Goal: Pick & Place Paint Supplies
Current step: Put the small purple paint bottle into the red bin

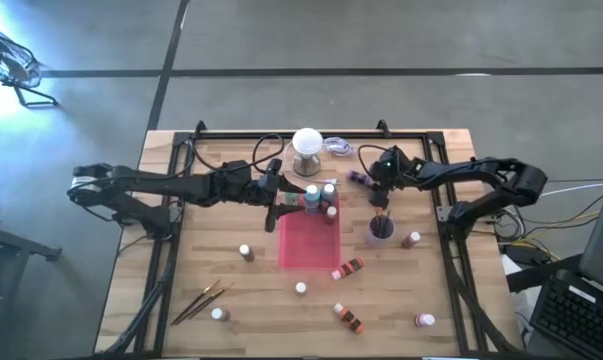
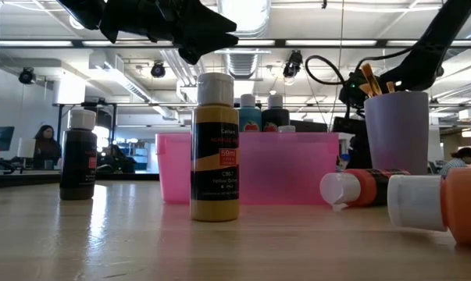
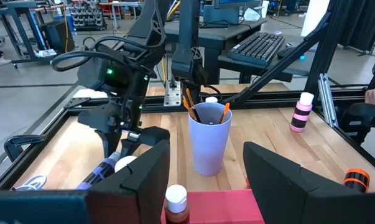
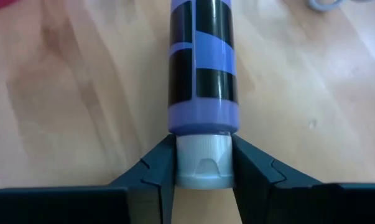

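A purple paint bottle (image 4: 203, 62) with a white cap lies on its side on the wood table, at the far side (image 1: 359, 178). My right gripper (image 4: 203, 146) is shut on it. My left gripper (image 3: 206, 180) hangs open over the far end of the pink tray (image 1: 309, 250), with nothing between its fingers. A teal bottle (image 1: 312, 195) and other bottles stand in the tray's far end. A lavender cup (image 1: 380, 229) holding brown-handled brushes stands upright to the right of the tray. My right gripper pinches the purple bottle's white cap (image 4: 203, 165) between its two fingers, one on each side. The fingers slant down from above and lie in line with the bottle's length. The bottle lies flat on the table, its body pointing away from the fingers.
A white ball-topped stand (image 1: 308, 145) stands at the far edge. Loose bottles stand or lie across the near half of the table (image 1: 246, 252) (image 1: 348, 268) (image 1: 348, 318) (image 1: 424, 320). Two brushes (image 1: 203, 302) lie near the left front. A black frame (image 1: 451, 250) borders the table.
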Motion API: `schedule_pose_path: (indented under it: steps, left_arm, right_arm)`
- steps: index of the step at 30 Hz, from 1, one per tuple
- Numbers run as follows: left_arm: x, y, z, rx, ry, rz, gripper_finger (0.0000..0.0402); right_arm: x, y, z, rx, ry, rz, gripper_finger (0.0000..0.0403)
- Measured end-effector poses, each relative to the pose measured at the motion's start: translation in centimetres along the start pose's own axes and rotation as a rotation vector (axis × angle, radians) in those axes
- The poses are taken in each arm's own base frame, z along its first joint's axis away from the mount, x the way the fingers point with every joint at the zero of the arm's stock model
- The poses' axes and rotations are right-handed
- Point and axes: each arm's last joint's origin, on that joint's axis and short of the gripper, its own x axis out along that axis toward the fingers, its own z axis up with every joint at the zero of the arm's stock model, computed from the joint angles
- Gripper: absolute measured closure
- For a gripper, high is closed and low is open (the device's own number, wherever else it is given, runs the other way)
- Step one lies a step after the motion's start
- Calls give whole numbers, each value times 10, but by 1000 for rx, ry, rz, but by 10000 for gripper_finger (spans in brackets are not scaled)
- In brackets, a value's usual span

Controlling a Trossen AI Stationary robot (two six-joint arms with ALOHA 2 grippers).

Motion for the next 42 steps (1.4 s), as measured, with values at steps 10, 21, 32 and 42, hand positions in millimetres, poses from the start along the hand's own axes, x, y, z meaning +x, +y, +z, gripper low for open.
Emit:
schedule_pose_path:
  steps: [10, 21, 32, 42]
  left_arm:
    - [0, 0, 0, 0, 0, 0, 193]
    - [0, 0, 0, 0, 0, 0, 193]
    - [0, 0, 0, 0, 0, 0, 193]
    - [0, 0, 0, 0, 0, 0, 193]
  right_arm:
    - [-12, 2, -3, 9, 16, 11, 293]
    - [-54, 0, 23, 18, -54, -12, 293]
    - [-125, -5, 64, -1, -294, -94, 293]
    - [-194, 15, 95, -79, -381, -24, 293]
